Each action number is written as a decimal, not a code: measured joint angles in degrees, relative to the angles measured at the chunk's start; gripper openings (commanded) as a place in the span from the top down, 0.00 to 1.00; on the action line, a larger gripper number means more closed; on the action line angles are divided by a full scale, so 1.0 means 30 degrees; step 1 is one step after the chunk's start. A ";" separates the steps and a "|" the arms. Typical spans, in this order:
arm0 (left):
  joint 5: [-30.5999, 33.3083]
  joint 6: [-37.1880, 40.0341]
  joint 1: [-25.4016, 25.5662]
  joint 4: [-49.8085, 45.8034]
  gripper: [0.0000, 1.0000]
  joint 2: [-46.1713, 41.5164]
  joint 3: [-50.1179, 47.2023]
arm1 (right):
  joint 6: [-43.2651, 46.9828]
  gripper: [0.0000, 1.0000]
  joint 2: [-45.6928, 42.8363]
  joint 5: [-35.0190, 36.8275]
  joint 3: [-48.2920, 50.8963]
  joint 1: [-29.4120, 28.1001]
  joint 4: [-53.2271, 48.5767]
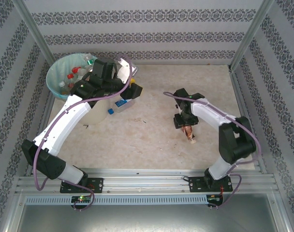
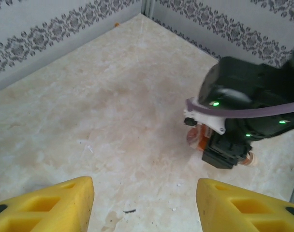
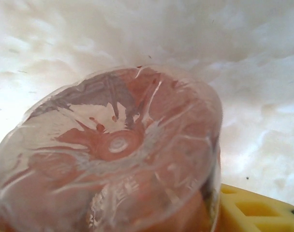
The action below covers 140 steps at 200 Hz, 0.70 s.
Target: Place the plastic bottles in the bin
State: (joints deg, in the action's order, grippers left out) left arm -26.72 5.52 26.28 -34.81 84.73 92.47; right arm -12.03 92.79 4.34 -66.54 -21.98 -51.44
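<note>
- One round cream-white, teal-lined bin (image 1: 50,83), upper left, holds several plastic bottles (image 1: 75,72).
- Left gripper (image 2: 144,193): yellow jaws wide apart, empty.
- Right gripper (image 1: 184,122), centre-right, seemingly clamps the brown clear-plastic bottle (image 3: 118,154).
- Blue-capped clear bottle (image 1: 119,104) lies beside the bin.

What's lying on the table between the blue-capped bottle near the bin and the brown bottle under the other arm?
Between the blue-capped bottle and the brown bottle, the top view shows bare table with one tiny dark speck.
</note>
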 measured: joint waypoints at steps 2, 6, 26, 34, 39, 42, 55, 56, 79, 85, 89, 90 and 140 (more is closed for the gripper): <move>0.0007 -0.0007 0.0000 0.0087 0.39 -0.0051 0.0000 | -0.0029 0.44 -0.0270 -0.0117 -0.0066 0.0000 -0.0007; 0.0007 -0.0095 0.0000 0.0233 0.37 -0.0117 -0.0015 | -0.0066 0.45 -0.0692 -0.0299 -0.0153 0.0000 0.0015; -0.0466 -0.0430 -0.0015 0.1078 0.35 -0.0641 -0.0248 | -0.0459 0.46 -0.3330 -0.1916 -0.0823 0.0036 0.0590; -0.0940 -0.0503 -0.0015 0.1457 0.33 -0.0889 -0.0452 | -0.0605 0.47 -0.4408 -0.2790 -0.1064 0.0044 0.1115; -0.1268 -0.0532 -0.0007 0.1741 0.32 -0.1035 -0.0612 | -0.0809 0.47 -0.5115 -0.3432 -0.1173 0.0117 0.1574; -0.1501 -0.0568 -0.0007 0.1865 0.32 -0.1107 -0.0707 | -0.0903 0.47 -0.5515 -0.3810 -0.1239 0.0168 0.1851; -0.2557 -0.0692 -0.0007 0.2506 0.32 -0.1355 -0.1195 | -0.1443 0.46 -0.7257 -0.5603 -0.1290 0.0350 0.3468; -0.2688 -0.0721 -0.0015 0.2579 0.32 -0.1370 -0.1253 | -0.1486 0.46 -0.7351 -0.5697 -0.1290 0.0364 0.3570; -0.4954 -0.1078 -0.0015 0.3599 0.32 -0.1406 -0.2113 | -0.2623 0.46 -0.9537 -0.8670 -0.1282 0.0612 0.6878; -0.5574 -0.1188 -0.0015 0.3803 0.32 -0.1406 -0.2346 | -0.2936 0.46 -0.9894 -0.9318 -0.1282 0.0656 0.7643; -0.5960 -0.1297 -0.0007 0.3949 0.32 -0.1406 -0.2477 | -0.3118 0.46 -1.0112 -0.9748 -0.1282 0.0663 0.8182; -0.6142 -0.1348 -0.0015 0.4036 0.32 -0.1406 -0.2535 | -0.3140 0.46 -1.0149 -0.9828 -0.1282 0.0663 0.8262; -1.0950 -0.3410 -0.0007 0.7453 0.32 -0.1413 -0.3548 | -0.5464 0.46 -1.0958 -1.3194 -0.1282 0.0437 1.3129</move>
State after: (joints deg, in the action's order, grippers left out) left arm -59.57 -4.71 26.26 -12.45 80.49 81.82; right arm -28.42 59.92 -35.24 -70.39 -20.67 -12.05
